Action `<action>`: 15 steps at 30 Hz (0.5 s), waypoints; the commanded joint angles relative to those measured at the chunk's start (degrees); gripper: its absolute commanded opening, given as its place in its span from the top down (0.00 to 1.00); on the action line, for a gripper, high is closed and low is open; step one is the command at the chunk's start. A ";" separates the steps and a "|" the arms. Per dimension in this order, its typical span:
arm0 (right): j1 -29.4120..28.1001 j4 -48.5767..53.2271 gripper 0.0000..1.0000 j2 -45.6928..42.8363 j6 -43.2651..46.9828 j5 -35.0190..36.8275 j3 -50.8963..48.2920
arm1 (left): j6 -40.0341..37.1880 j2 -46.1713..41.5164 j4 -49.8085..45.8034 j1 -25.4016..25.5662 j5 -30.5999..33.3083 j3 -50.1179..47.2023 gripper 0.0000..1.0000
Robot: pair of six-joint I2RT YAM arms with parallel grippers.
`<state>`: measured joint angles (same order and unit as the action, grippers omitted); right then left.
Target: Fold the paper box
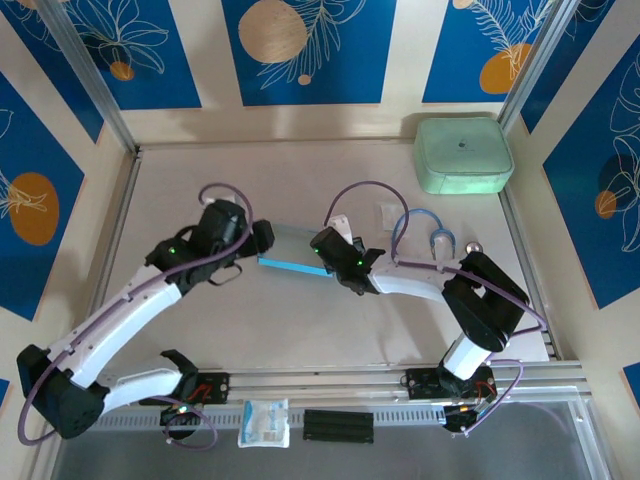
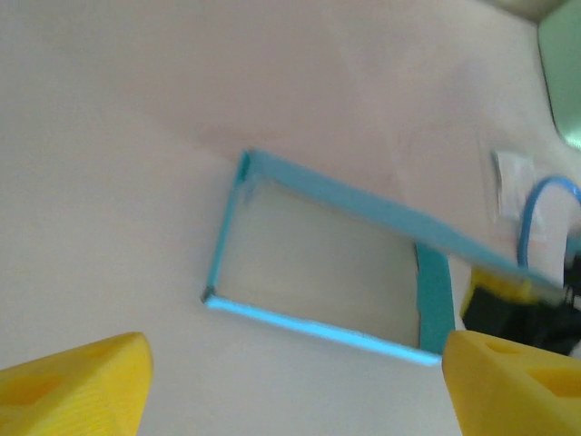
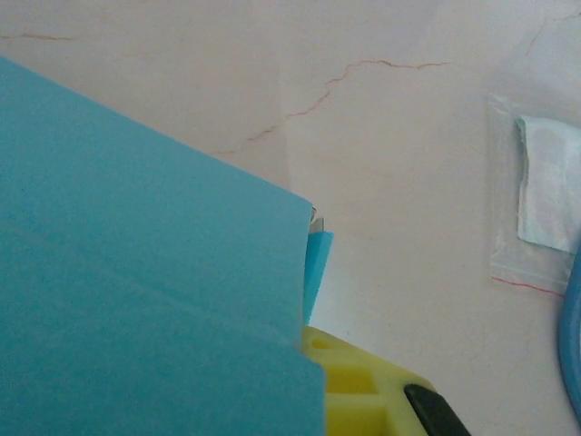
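Packet (image 1: pixel 264 422) is sitting on the near rail (image 1: pixel 520 375) (print unreadable). Paper box (image 1: pixel 295 245) is lying mid-table, long axis running left-right between the claws. Left gripper (image 2: pixel 295 386) is gaping wide, box straight ahead. Right gripper (image 1: pixel 325 252) is touching the box's right end; clamped or not, cannot tell.

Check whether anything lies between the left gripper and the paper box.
Nothing visible does. The left gripper is open and well above the paper box, and what lies between them is open air.
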<state>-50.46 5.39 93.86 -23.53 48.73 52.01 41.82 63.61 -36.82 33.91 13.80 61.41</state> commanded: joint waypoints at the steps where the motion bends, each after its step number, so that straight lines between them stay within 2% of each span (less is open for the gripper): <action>1: -1.03 2.04 1.00 1.32 0.90 -0.04 -2.18 | -6.29 3.17 -4.81 -6.47 -7.29 2.38 0.16; 5: -1.73 0.88 1.00 1.49 2.74 0.05 -2.59 | -11.68 9.70 -3.24 -11.67 -18.43 6.67 0.14; 8: -1.95 0.26 1.00 1.45 3.76 0.05 -2.81 | -14.72 15.44 -3.94 -12.81 -21.00 10.85 0.15; 11: -2.10 -0.34 1.00 1.49 4.36 -0.23 -3.01 | -17.03 19.79 -1.14 -13.78 -21.33 12.43 0.24; 15: -2.35 0.37 1.00 2.11 4.61 -0.06 -2.52 | -20.56 24.62 3.49 -13.83 -26.44 13.50 0.36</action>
<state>-52.18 3.38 93.97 -19.81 49.98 50.57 25.91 86.11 -36.34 20.67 -7.18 72.75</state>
